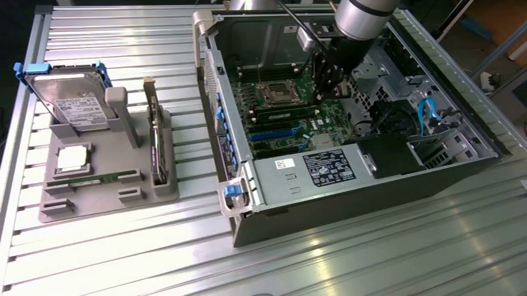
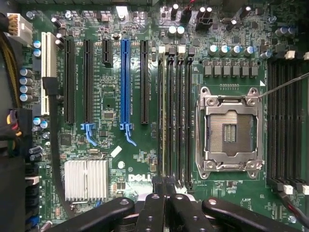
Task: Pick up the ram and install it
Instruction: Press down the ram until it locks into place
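Note:
The ram is a long green stick standing in a memory slot on the motherboard inside the open computer case. In the wrist view the ram shows edge-on in the slot nearest the long black card slots. My gripper reaches down into the case at the end of the ram towards the exterior view's right. Its black fingers are shut together, and my gripper is right over that end of the stick. I cannot tell whether it touches the ram. Nothing is held between the fingers.
The empty CPU socket lies beside the memory slots. Left of the case a grey fixture carries a hard drive, an upright dark card, a chip and a second green stick. Blue cables run inside the case.

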Controlling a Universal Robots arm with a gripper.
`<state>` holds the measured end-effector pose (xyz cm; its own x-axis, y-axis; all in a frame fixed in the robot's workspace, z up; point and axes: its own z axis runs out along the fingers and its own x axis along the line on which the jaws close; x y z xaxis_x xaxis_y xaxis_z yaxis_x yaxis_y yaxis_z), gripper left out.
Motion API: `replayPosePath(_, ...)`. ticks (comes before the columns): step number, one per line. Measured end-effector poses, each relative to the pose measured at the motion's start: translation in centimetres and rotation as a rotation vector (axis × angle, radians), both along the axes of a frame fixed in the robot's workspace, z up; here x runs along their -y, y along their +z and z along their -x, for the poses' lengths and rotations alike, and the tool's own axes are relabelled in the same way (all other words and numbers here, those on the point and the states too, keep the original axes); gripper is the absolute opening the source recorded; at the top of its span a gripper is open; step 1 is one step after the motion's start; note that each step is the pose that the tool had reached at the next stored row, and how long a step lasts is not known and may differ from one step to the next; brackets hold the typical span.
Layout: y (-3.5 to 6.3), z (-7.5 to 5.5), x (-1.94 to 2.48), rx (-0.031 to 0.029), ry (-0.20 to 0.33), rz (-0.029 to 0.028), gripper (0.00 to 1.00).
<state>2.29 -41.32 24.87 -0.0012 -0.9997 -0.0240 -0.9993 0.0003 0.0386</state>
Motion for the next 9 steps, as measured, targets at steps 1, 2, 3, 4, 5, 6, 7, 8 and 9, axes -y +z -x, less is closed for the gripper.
replayPosePath(1,-0.13,0.0,0.0,0.0,0.0,0.0001,0.11)
replayPosePath(2,-0.19,0.0,0.0,0.0,0.0,0.0002,0.11)
replayPosePath(3,-0.18,0.0,0.01,0.0,0.0,0.0003,0.11)
replayPosePath(4,-0.19,0.0,0.0,0.0,0.0,0.0002,0.11)
replayPosePath(5,-0.18,0.0,0.01,0.0,0.0,0.0003,0.11)
replayPosePath(6,-0.19,0.0,0.0,-0.0001,0.0,0.0002,0.11)
replayPosePath(7,-0.19,-0.05,0.0,0.0,0.0,0.0003,0.11)
replayPosePath(8,-0.19,-0.13,0.0,-0.0001,0.0,0.0001,0.11)
replayPosePath(9,-0.2,-0.22,0.0,0.0,0.0,0.0001,0.11)
